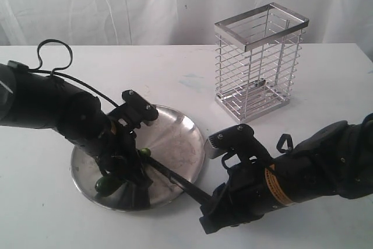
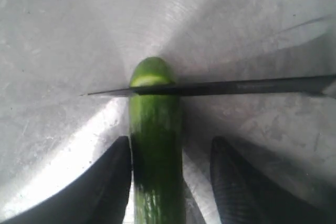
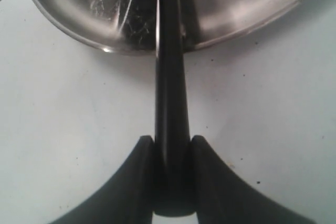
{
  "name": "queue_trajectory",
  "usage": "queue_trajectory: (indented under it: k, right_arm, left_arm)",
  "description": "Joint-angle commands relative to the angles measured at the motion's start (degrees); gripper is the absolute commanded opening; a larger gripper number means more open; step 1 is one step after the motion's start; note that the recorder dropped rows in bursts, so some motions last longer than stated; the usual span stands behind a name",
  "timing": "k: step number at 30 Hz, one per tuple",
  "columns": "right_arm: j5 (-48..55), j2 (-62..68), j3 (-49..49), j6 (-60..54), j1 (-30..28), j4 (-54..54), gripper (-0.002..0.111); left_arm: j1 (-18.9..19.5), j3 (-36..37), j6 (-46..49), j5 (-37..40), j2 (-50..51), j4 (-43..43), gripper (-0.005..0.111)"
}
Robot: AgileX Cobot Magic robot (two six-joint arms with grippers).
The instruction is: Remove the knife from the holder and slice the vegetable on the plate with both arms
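Observation:
A dark green vegetable (image 2: 156, 145) lies on the steel plate (image 2: 63, 51). The knife (image 2: 236, 86) has its dark blade across the vegetable near its rounded end, and pale flesh shows at the cut. My left gripper (image 2: 172, 142) straddles the vegetable and is open: one finger (image 2: 107, 182) touches its side, the other finger (image 2: 236, 182) stands apart. My right gripper (image 3: 172, 142) is shut on the knife's black handle (image 3: 170, 93) just off the plate's rim (image 3: 79, 35). In the exterior view the left gripper (image 1: 129, 170) hides most of the vegetable (image 1: 106, 185); the knife (image 1: 175, 180) runs to the right gripper (image 1: 211, 199).
The wire holder (image 1: 259, 62) stands upright at the back right of the white table, well behind the plate (image 1: 175, 138). A white curtain hangs behind the table. The right arm lies low along the table's front right.

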Motion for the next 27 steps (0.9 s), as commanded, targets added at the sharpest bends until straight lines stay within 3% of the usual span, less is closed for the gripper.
queue_trajectory:
  k: [1, 12, 27]
  right_arm:
    - [-0.75, -0.54, -0.46, 0.15, 0.03, -0.35, 0.000]
    - [-0.75, -0.54, -0.46, 0.15, 0.03, -0.35, 0.000]
    - [-0.73, -0.54, -3.11, 2.45, 0.03, -0.35, 0.000]
  left_arm:
    - [2.86, -0.66, 0.03, 0.06, -0.01, -0.34, 0.051]
    - [10.86, -1.20, 0.03, 0.38, -0.01, -0.34, 0.051]
    - [11.24, -1.20, 0.03, 1.24, -0.34, -2.57, 0.051]
